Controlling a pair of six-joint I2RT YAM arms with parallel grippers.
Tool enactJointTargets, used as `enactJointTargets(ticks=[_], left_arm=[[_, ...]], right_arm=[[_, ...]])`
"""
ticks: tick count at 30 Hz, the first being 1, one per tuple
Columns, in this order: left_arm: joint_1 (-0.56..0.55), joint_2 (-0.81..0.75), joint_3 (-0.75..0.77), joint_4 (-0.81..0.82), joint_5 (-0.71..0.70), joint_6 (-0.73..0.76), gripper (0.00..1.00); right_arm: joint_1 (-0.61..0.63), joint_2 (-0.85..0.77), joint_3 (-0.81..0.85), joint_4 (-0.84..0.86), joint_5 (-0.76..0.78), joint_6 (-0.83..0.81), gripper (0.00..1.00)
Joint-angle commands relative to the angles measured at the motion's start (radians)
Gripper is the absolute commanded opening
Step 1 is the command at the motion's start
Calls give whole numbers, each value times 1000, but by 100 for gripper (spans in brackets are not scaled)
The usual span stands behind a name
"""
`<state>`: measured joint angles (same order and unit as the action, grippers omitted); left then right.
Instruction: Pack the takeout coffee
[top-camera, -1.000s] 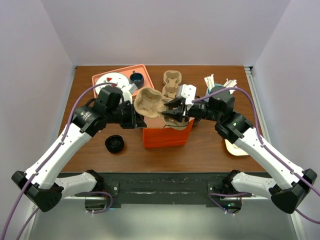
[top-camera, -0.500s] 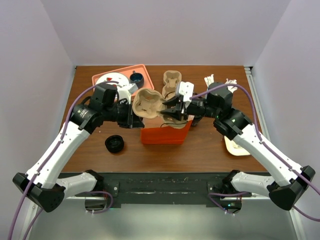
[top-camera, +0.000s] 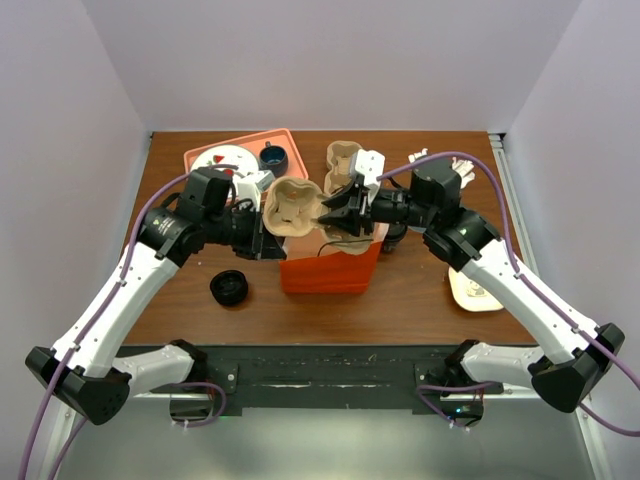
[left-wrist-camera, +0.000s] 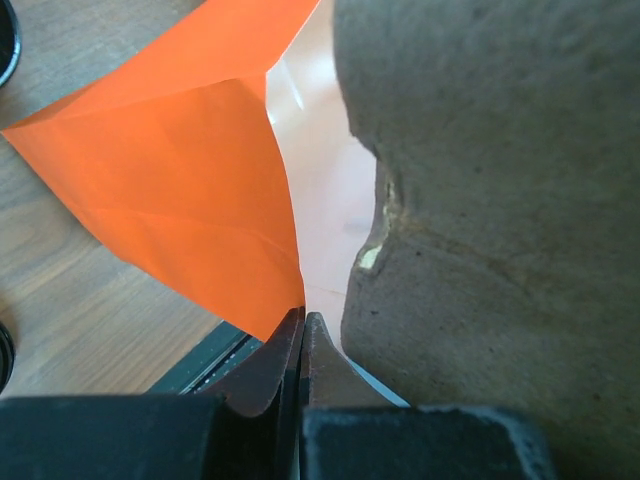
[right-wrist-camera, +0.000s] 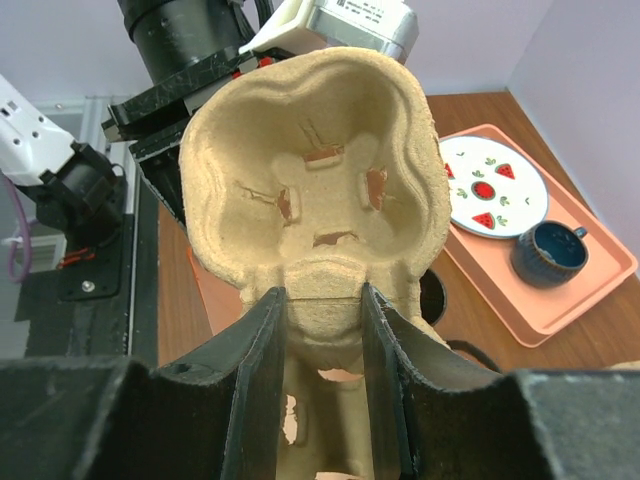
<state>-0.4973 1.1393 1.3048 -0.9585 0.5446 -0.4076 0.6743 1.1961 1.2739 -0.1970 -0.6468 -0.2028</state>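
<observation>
An orange paper bag (top-camera: 330, 268) stands open at mid-table. My left gripper (top-camera: 272, 243) (left-wrist-camera: 302, 318) is shut on its left rim (left-wrist-camera: 200, 190). My right gripper (top-camera: 335, 215) (right-wrist-camera: 322, 297) is shut on the narrow middle of a tan pulp cup carrier (top-camera: 294, 208) (right-wrist-camera: 310, 170) and holds it over the bag's left half. The carrier's underside (left-wrist-camera: 500, 200) fills the right half of the left wrist view. A black round lidded cup (top-camera: 229, 288), the takeout coffee as far as I can tell, stands on the table left of the bag, apart from both grippers.
A second pulp carrier (top-camera: 343, 165) lies behind the bag. An orange tray (top-camera: 205, 152) (right-wrist-camera: 590, 290) at the back left holds a watermelon plate (right-wrist-camera: 492, 185) and a blue cup (top-camera: 273, 157) (right-wrist-camera: 545, 255). An open dark cup (right-wrist-camera: 432, 295) sits just past the carrier. White sticks (top-camera: 420, 157) are at the back right.
The right gripper has carried the carrier a little toward the back and left. The left gripper and the bag's rim have shifted only slightly. Both grips are unchanged.
</observation>
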Motion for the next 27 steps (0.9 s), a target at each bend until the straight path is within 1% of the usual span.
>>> enactJointTargets(ticks=[1,2,4,6,10,13,14,15,16,17,18,21,27], left_arm=[[-20,4,8,-43,121,56,0],[-20,2,8,-43,121,55,0],[-21,0,8,-42,129,53,0],[-20,0,7,-45,130,56,0],[-20,-3,5,-51,143,61,0],[-20,-6,13,-60,130,67,1],[-18,-3,30,-74,95,66,7],[-21,-3,45,-82,69,62,21],[-20,-3,59,-89,48,61,24],[-20,-4,95,-95,-6,53,27],[-20,-4,115,-101,-38,46,32],[-20,-16,177,-105,-158,-3,39],[-20,-79,169,-46,-268,-102,43]], right_arm=[[16,-9,62,189,-56,97,9],[16,-9,59,192,-65,138,8],[18,-10,41,261,-85,173,9],[18,-10,28,290,-82,224,8],[18,-13,12,327,-67,249,8],[18,-18,12,302,-53,217,8],[16,-21,13,285,-51,209,8],[18,-24,16,268,-51,209,8],[18,-27,13,239,-51,172,8],[18,-32,7,231,-53,171,8],[16,-36,1,228,-53,171,8],[18,-67,-40,238,-44,189,8],[16,-95,-56,226,-27,180,8]])
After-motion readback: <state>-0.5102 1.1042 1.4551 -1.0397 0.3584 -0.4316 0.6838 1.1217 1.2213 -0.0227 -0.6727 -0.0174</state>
